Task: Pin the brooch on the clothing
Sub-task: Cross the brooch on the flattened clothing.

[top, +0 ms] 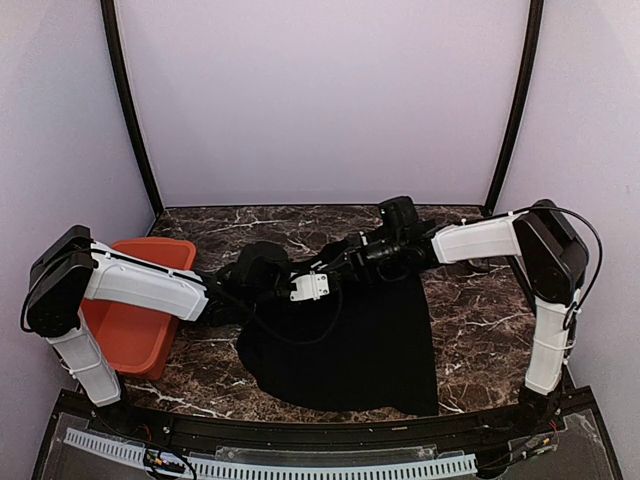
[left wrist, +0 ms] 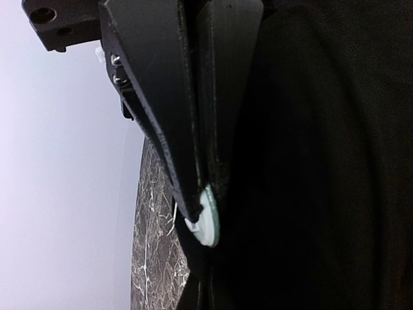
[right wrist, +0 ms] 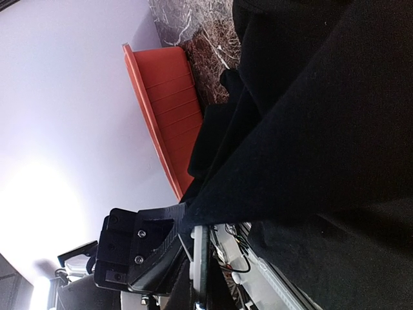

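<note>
Now left claw (left wrist: 201,210) pinching brooch (left wrist: 210,227); right claw (right wrist: 188,226) pinching shirt (top: 370,340); orange bin (top: 130,330) beside shirt.

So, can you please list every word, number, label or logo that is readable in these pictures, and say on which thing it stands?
There is no readable text in any view.
On the black shirt only plain cloth shows, with no print or label.
The small round brooch is seen edge-on, so its face is hidden.
The red bin is plain, with no marking.
</note>
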You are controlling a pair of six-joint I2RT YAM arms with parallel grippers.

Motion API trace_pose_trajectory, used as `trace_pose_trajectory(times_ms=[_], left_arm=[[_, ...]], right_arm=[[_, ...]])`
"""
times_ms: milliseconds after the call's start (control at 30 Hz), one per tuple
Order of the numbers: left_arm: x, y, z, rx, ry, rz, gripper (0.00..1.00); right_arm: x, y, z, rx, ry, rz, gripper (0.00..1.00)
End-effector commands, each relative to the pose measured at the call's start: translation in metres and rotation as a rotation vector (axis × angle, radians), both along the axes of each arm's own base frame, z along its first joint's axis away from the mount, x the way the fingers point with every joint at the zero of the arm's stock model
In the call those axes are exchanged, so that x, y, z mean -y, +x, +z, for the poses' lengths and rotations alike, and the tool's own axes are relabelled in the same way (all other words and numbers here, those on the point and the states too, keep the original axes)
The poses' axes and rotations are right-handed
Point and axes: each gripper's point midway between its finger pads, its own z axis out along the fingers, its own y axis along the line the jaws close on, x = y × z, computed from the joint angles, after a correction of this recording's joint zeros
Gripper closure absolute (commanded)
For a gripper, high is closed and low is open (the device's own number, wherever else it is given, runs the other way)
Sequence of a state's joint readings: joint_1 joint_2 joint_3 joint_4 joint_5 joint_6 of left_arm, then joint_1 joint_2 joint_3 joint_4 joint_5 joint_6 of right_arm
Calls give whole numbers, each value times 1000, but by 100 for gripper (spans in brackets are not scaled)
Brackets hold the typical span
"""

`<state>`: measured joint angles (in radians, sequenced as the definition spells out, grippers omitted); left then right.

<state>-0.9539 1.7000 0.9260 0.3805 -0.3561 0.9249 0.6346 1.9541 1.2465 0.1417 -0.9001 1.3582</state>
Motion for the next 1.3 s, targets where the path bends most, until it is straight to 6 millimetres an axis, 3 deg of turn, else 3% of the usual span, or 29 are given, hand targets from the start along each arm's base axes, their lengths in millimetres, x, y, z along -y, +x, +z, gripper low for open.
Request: trace_pose_trajectory(times_ms=[0,333,1267], left_arm=[[2,-7,13,21,-25,-25,99],[3,-7,12,23,-22,-27,99],[6,-12,14,30,-27,-47,99]], right_arm=[[0,6,-8,0,-35,8,100],[7,-2,-27,10,-157,73,100],[-3,-1,-27,104,-239,147,100]])
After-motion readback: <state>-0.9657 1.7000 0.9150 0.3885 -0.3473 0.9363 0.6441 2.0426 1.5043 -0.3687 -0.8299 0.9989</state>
